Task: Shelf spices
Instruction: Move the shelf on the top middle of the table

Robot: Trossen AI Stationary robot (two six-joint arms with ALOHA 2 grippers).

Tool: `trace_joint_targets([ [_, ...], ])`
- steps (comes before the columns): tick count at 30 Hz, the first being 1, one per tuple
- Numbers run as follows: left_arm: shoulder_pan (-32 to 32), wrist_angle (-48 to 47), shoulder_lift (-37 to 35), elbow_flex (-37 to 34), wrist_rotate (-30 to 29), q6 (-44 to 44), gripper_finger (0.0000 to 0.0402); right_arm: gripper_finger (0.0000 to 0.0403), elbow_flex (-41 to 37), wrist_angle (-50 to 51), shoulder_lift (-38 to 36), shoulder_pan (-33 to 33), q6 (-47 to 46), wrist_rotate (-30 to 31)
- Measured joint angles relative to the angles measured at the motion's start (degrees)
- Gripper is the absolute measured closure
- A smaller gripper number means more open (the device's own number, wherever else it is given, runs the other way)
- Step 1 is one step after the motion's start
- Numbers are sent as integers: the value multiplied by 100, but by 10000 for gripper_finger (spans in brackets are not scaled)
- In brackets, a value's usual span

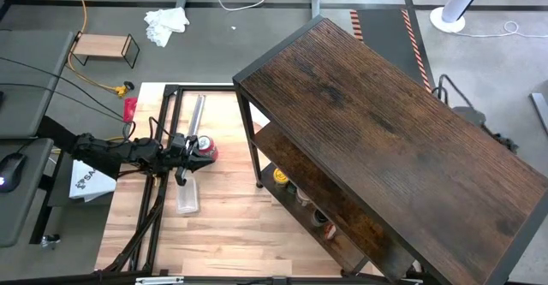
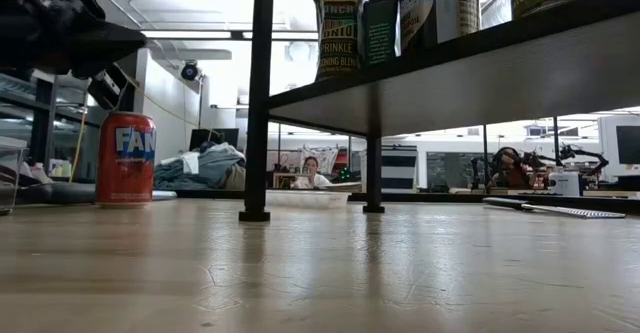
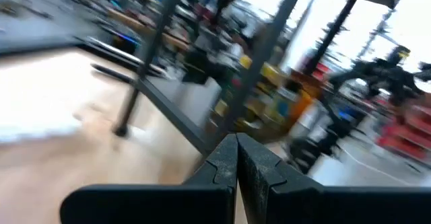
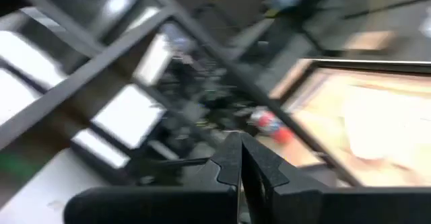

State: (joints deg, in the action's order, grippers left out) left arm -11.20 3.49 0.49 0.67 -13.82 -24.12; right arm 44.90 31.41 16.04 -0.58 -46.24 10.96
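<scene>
Spices [image 1: 300, 195] look already shelved on the shelf's [image 1: 385, 114] lower board by the tabletop's right edge, none left loose; left tool [image 1: 190, 147] pinched empty near the red can [image 1: 205, 148]; right tool [image 4: 240, 158] also pinched empty.

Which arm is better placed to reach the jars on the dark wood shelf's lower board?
Left, probably: the left gripper is over the light wood table by the red can, facing the yellow-lidded jar on the shelf. The right arm is missing from the high view.
</scene>
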Motion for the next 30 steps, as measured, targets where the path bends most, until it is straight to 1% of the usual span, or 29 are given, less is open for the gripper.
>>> trace_joint_targets([
  [1,0,176,-1,0,-315,-65,400,402,188,320,81,0,-39,105],
  [4,1,852,-2,-2,-1192,-624,400,402,685,1171,303,0,-323,258],
  [5,2,1064,-2,-2,-1398,-820,400,402,822,1413,370,0,-439,260],
  [7,2,1368,-4,-1,-1528,-1156,400,402,1045,2004,496,0,-752,197],
  [8,2,1424,-4,0,-1541,-1188,400,402,1133,2297,550,-2,-949,77],
  [10,0,1369,6,0,-1767,-1208,400,402,1227,2746,627,-2,-1293,-374],
  [13,0,1240,60,-1,-2110,-1909,400,402,1231,3115,710,0,-1575,-1098],
  [14,2,1201,126,-1,-2252,-2231,400,402,1231,3167,731,0,-1587,-1256],
  [15,4,1139,207,-1,-2266,-2525,400,402,1231,3233,752,0,-1578,-1364],
  [16,4,1115,313,0,-2127,-2750,400,402,1231,3295,768,0,-1546,-1432],
  [18,4,1162,608,26,-1456,-3198,401,402,1231,3321,771,0,-1431,-1453],
  [21,0,1181,1310,181,-731,-3849,401,402,1231,3372,751,0,-1203,-1440],
  [23,3,1406,1887,420,-201,-3923,401,402,1233,3533,749,0,-1181,-1423],
  [27,1,1534,3199,1270,1159,-3732,401,402,1233,3928,749,0,-1078,-1398],
  [30,-3,1522,4268,2014,1777,-3392,401,402,1233,4042,749,0,-1066,-1220],
])
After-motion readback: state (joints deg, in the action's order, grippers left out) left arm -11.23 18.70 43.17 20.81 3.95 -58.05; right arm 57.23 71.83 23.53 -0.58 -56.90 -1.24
